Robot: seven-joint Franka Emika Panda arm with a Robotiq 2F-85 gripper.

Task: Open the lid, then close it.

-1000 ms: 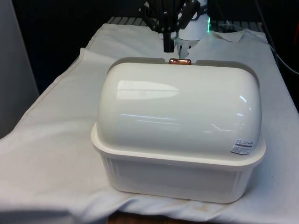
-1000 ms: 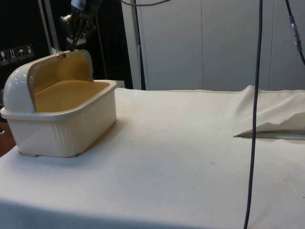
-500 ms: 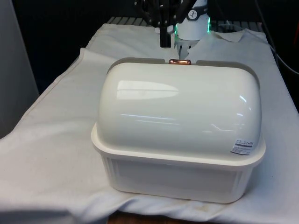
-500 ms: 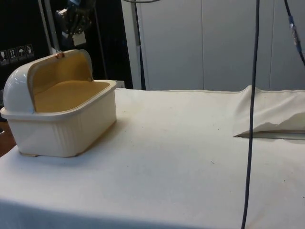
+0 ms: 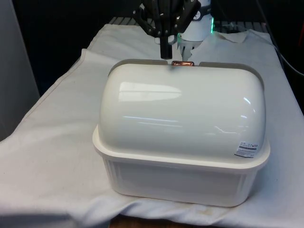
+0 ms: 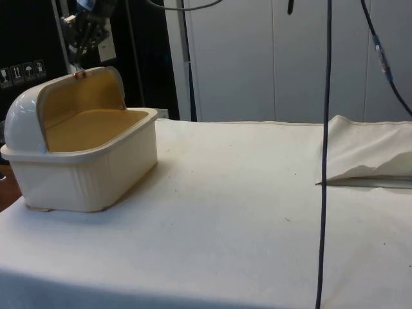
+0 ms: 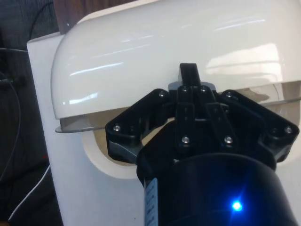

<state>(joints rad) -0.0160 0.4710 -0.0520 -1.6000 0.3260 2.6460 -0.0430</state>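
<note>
The bread box (image 5: 183,142) sits on the worktop (image 6: 257,212) under a white cloth (image 5: 52,137), its domed back turned to the front view; in the side view it stands at the worktop's left end. Its lid (image 5: 183,107) is rolled back — open — so the side view looks straight into the tan inside (image 6: 90,119) above the ribbed cream base (image 6: 84,180). A small copper handle (image 5: 182,62) sits on the lid's upper edge, at mid-width in the front view, and shows as a small knob at the top of the open lid in the side view (image 6: 80,74). A printed label (image 5: 248,150) is stuck low on the dome towards the front view's right.

The end effector (image 5: 166,52) hangs just above the lid's edge, slightly to the front view's left of the handle — near it, with contact not clear. In the side view it is above the handle (image 6: 76,55), and in the wrist view its black tip (image 7: 189,75) lies against the glossy lid (image 7: 155,52). The two black fingers read as one narrow tip, so it looks clenched, with nothing between them.

Dark cables (image 6: 324,154) hang in front of the side view, and the cloth is rumpled at that view's right (image 6: 367,151).
</note>
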